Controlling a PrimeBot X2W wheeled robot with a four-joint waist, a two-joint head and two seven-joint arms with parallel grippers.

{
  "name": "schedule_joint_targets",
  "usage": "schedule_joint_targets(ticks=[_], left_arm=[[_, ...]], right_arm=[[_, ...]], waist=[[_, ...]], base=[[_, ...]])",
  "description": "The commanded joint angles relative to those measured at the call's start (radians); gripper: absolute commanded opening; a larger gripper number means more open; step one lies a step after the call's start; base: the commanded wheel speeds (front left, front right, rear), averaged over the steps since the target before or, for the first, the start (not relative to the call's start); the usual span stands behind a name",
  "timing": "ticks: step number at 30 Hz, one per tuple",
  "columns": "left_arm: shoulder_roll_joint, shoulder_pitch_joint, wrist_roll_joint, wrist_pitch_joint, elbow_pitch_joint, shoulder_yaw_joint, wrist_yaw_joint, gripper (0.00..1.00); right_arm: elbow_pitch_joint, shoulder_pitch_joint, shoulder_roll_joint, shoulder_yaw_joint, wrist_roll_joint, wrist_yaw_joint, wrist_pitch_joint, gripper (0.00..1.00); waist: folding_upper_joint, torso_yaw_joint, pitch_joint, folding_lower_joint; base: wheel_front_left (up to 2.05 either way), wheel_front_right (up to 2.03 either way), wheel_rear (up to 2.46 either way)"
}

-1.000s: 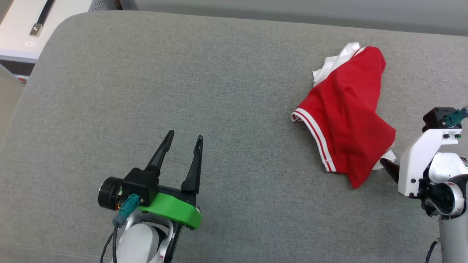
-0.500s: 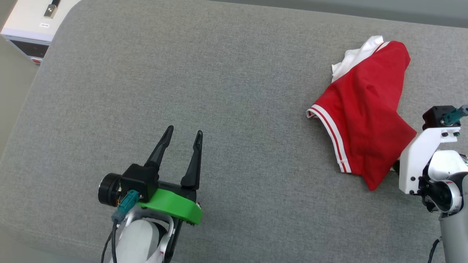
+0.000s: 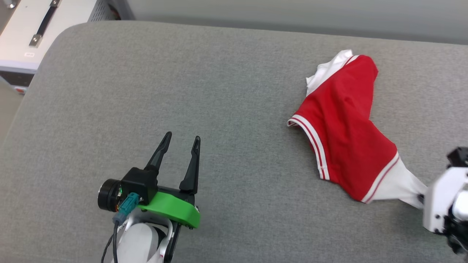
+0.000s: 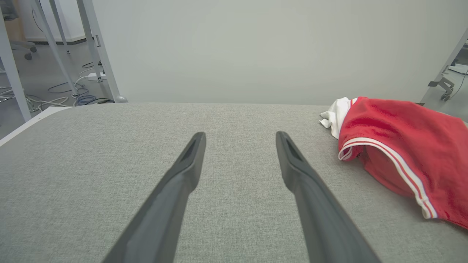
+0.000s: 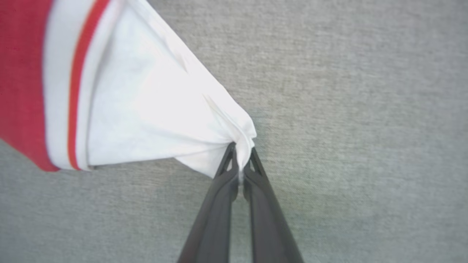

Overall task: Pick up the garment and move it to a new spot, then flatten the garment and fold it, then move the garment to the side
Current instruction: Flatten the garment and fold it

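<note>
The garment [image 3: 343, 138] lies bunched on the right half of the grey cushion [image 3: 146, 73], its red body running from near the cushion's far edge toward its near right corner. There the right gripper [image 5: 239, 151] has its jaws clenched on the very tip of a white sleeve [image 5: 153, 109], which fans out taut from the pinch. The left gripper [image 3: 181, 136] hovers over the cushion's near left part, jaws released and holding nothing, well apart from the cloth.

The step in hand looks like the flattening of the garment. The hold is small, on a sleeve end only, so draw it out slowly and low over the cushion. A quick sideways tug could drag the heap or slip the sleeve out.
</note>
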Motion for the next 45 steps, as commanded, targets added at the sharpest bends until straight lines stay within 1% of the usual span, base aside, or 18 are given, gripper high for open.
schedule_joint_targets(ticks=[1, 6, 8, 13, 14, 15, 16, 20, 23, 26, 29, 33, 37, 41, 43, 45], left_arm=[[-0.005, 0.009, 0.004, -0.006, 0.001, 0.0, -0.007, 1.0], [-0.006, 0.017, 0.002, -0.006, 0.006, -0.002, -0.008, 1.0], [-0.006, 0.019, 0.0, -0.006, 0.007, -0.002, -0.008, 1.0], [-0.007, 0.025, -0.004, -0.006, 0.012, -0.006, -0.009, 1.0], [-0.007, 0.026, -0.005, -0.006, 0.014, -0.007, -0.009, 1.0], [-0.007, 0.027, -0.005, -0.006, 0.016, -0.008, -0.009, 1.0], [-0.008, 0.027, -0.005, -0.006, 0.018, -0.01, -0.009, 1.0], [-0.008, 0.029, -0.006, -0.006, 0.026, -0.017, -0.009, 1.0], [-0.008, 0.031, -0.007, -0.006, 0.031, -0.017, -0.01, 1.0], [-0.008, 0.036, -0.009, -0.006, 0.029, -0.017, -0.01, 1.0], [-0.008, 0.04, -0.017, -0.006, 0.03, -0.023, -0.01, 1.0], [-0.009, 0.038, -0.029, -0.006, 0.028, -0.032, -0.01, 1.0], [-0.009, 0.013, -0.065, -0.006, 0.041, -0.055, -0.01, 1.0], [0.002, -0.074, -0.077, -0.002, 0.037, -0.109, -0.01, 1.0], [0.011, -0.138, -0.104, 0.029, 0.036, -0.147, -0.01, 1.0], [0.026, -0.216, -0.142, 0.106, 0.039, -0.191, -0.01, 1.0]], right_arm=[[-0.012, 0.035, -0.014, -0.026, -0.012, -0.001, 0.006, 0.0], [-0.07, 0.122, -0.014, -0.167, -0.067, -0.001, 0.004, 0.0], [-0.084, 0.151, 0.0, -0.202, -0.081, -0.001, -0.001, 0.0], [-0.093, 0.197, 0.036, -0.226, -0.104, -0.001, -0.029, 0.0], [-0.093, 0.196, 0.049, -0.23, -0.108, -0.001, -0.049, 0.0], [-0.095, 0.19, 0.059, -0.232, -0.113, -0.001, -0.076, 0.44], [-0.092, 0.18, 0.074, -0.237, -0.117, -0.001, -0.107, 1.0], [-0.098, 0.147, 0.101, -0.207, -0.095, -0.001, -0.218, 1.0], [-0.127, 0.122, 0.112, -0.195, -0.075, -0.001, -0.327, 1.0], [-0.154, 0.097, 0.127, -0.171, -0.025, -0.001, -0.476, 1.0], [-0.153, 0.106, 0.107, -0.122, -0.003, -0.001, -0.633, 1.0], [-0.14, 0.116, 0.11, -0.077, 0.018, -0.001, -0.785, 1.0], [-0.135, 0.107, 0.128, -0.048, 0.028, -0.001, -0.859, 1.0], [-0.144, 0.088, 0.136, -0.03, 0.023, -0.001, -0.883, 1.0], [-0.153, 0.08, 0.14, -0.022, 0.015, -0.001, -0.89, 1.0], [-0.163, 0.072, 0.151, -0.024, 0.011, -0.001, -0.893, 1.0]], waist=[[-0.0001, -0.033, -0.033, 0.0], [-0.0001, -0.045, -0.052, 0.0], [-0.0001, -0.046, -0.056, 0.0], [-0.0001, -0.046, -0.063, 0.0], [-0.0001, -0.046, -0.065, 0.0], [-0.0001, -0.047, -0.066, 0.0], [-0.0001, -0.048, -0.068, 0.0], [-0.0001, -0.057, -0.084, 0.0], [-0.0001, -0.067, -0.098, 0.0], [-0.0001, -0.077, -0.108, 0.0], [-0.0001, -0.084, -0.111, 0.0], [-0.0001, -0.099, -0.106, 0.0], [-0.0001, -0.122, -0.084, 0.0], [-0.0001, -0.153, -0.049, 0.0], [-0.0001, -0.17, -0.031, 0.0], [-0.0001, -0.187, -0.009, 0.0]], base=[[0.0, 0.0, 0.0], [0.0, 0.0, 0.0], [0.0, 0.0, 0.0], [0.0, 0.0, 0.0], [0.0, 0.0, 0.0], [0.0, 0.0, 0.0], [0.0, 0.0, 0.0], [0.0, 0.0, 0.0], [0.0, 0.0, 0.0], [0.0, 0.0, 0.0], [0.0, 0.0, 0.0], [0.0, 0.0, 0.0], [0.0, 0.0, 0.0], [0.0, 0.0, 0.0], [0.0, 0.0, 0.0], [0.0, 0.0, 0.0]])
